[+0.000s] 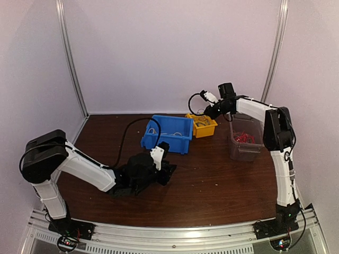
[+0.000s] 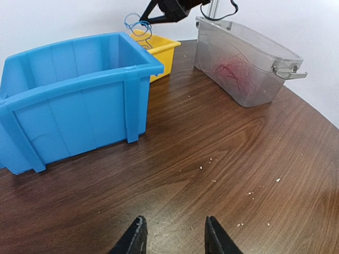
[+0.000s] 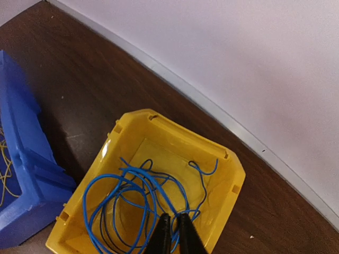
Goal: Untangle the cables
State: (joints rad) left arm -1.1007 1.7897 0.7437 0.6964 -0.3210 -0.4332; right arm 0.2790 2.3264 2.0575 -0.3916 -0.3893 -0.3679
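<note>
A blue cable [image 3: 127, 180] lies in loose loops inside the small yellow bin [image 3: 229, 164]. One strand rises to my right gripper [image 3: 173, 218], which hangs over the bin's near side, shut on that strand. In the left wrist view the blue cable [image 2: 139, 24] dangles from the right gripper [image 2: 144, 20] above the yellow bin [image 2: 159, 50]. Thin yellow cables [image 3: 4, 174] lie in the blue bin [image 3: 21, 174]. Red cables [image 2: 233, 71] sit in the clear bin [image 2: 265, 79]. My left gripper [image 2: 175, 219] is open low over bare table, nothing between its fingers.
From above, the blue bin [image 1: 169, 135], yellow bin [image 1: 204, 127] and clear bin [image 1: 243, 151] stand in a row across the back of the dark wooden table [image 1: 212, 185]. White walls close in behind. Small crumbs dot the wood near my left fingers.
</note>
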